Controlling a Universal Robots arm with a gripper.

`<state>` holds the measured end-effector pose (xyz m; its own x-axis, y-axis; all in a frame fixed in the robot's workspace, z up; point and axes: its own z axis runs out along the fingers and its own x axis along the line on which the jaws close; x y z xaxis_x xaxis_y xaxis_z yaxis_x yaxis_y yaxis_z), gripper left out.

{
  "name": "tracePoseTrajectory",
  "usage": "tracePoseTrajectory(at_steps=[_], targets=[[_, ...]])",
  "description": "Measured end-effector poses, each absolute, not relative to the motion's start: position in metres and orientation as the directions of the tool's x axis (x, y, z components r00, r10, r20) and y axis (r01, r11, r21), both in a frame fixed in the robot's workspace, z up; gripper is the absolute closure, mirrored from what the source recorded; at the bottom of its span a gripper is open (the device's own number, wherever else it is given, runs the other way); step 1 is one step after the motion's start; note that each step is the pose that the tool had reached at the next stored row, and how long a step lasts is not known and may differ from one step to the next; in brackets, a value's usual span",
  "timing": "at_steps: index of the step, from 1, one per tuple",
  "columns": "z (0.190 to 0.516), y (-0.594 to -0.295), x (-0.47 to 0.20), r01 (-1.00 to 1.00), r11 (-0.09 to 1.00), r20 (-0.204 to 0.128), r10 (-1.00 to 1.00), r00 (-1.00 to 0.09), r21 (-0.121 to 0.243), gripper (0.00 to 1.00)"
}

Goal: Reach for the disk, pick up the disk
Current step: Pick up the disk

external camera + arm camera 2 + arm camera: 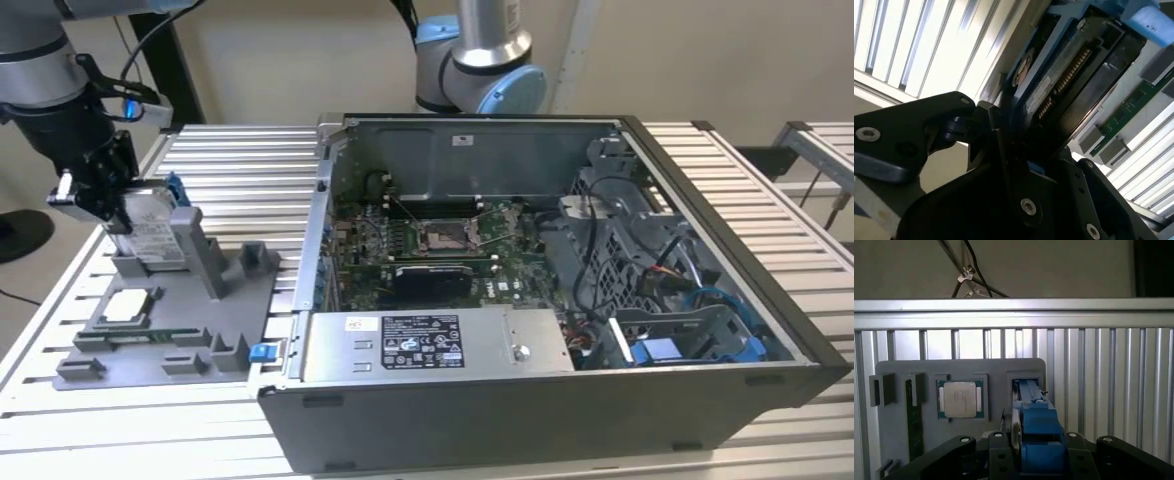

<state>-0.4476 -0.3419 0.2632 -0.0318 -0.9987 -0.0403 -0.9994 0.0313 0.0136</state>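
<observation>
You were looking at the disk (pixel 154 235) standing upright on its edge in a slot of the grey holder (pixel 200 345), at the exterior view's left. Its silver-grey face carried a white printed label, and its blue frame (pixel 1036 427) ran along the edges, facing the first wrist view

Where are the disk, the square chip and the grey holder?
the disk (pixel 1039 420): first wrist view, on its blue frame.
the square chip (pixel 960 399): first wrist view, middle of its pale top.
the grey holder (pixel 194 250): exterior view, on its upright post.
</observation>
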Motion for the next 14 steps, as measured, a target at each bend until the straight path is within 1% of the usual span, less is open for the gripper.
tracePoseTrajectory(at_steps=[14], targets=[[0.2623, -0.3419, -0.4477, -0.999, 0.031, -0.040, -0.999, -0.032, 0.014, 1.00]])
